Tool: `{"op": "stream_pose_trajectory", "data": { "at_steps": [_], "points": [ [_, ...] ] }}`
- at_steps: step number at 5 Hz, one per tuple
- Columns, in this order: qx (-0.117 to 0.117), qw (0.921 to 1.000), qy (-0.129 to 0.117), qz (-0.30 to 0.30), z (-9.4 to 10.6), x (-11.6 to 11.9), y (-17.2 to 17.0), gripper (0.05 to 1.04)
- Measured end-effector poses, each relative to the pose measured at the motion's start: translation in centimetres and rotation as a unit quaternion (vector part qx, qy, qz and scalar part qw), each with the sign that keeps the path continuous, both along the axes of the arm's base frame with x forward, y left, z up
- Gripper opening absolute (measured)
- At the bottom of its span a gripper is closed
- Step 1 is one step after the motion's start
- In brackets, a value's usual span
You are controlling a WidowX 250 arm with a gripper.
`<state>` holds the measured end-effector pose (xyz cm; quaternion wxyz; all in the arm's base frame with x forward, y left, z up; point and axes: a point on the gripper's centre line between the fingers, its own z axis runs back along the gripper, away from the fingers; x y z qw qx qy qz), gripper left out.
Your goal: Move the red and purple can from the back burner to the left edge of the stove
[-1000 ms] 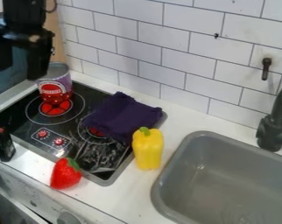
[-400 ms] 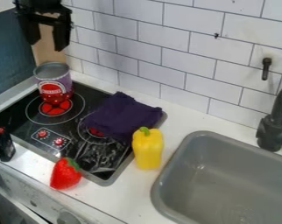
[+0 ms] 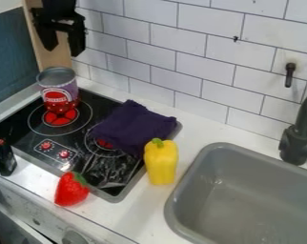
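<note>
My gripper (image 3: 64,51) hangs at the upper left, above the can, its two fingers apart with nothing between them. Below it the can (image 3: 58,93), with a red and purple label, stands upright on the rear left burner. A dark purple cloth (image 3: 135,126) lies crumpled over the right part of the black stove top (image 3: 28,136). Beside the stove's right edge is a yellow pepper (image 3: 161,162) with a green stem. A red strawberry (image 3: 71,189) rests at the stove's front edge, and a small dark bottle (image 3: 5,158) with a red cap is at the left.
A grey sink (image 3: 210,152) is set into the counter at the right, with a dark faucet (image 3: 299,138) at its back edge. White wall tiles (image 3: 175,52) rise behind the counter, and a wooden board (image 3: 47,52) stands at the back left.
The gripper has moved right and slightly up from the left edge, uncovering the top of the can. The can, cloth, pepper, strawberry and bottle have stayed where they were.
</note>
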<state>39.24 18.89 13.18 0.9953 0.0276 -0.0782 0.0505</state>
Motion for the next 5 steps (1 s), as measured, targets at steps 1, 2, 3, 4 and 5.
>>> {"op": "stream_pose_trajectory", "data": {
  "at_steps": [1, 2, 3, 4, 5],
  "points": [
    [0.005, 0.9998, 0.011, 0.013, -1.3, 1.4, 1.0, 1.001],
    [0.009, 0.9994, 0.023, 0.025, -2.7, 2.0, 1.5, 1.001],
    [0.009, 0.9989, 0.035, 0.028, -3.7, 2.1, 1.4, 1.001],
    [0.012, 0.9983, 0.052, 0.025, -4.1, 2.2, 0.9, 1.001],
    [0.01, 0.9979, 0.061, 0.018, -4.4, 1.8, 0.9, 1.001]
  ]
}}
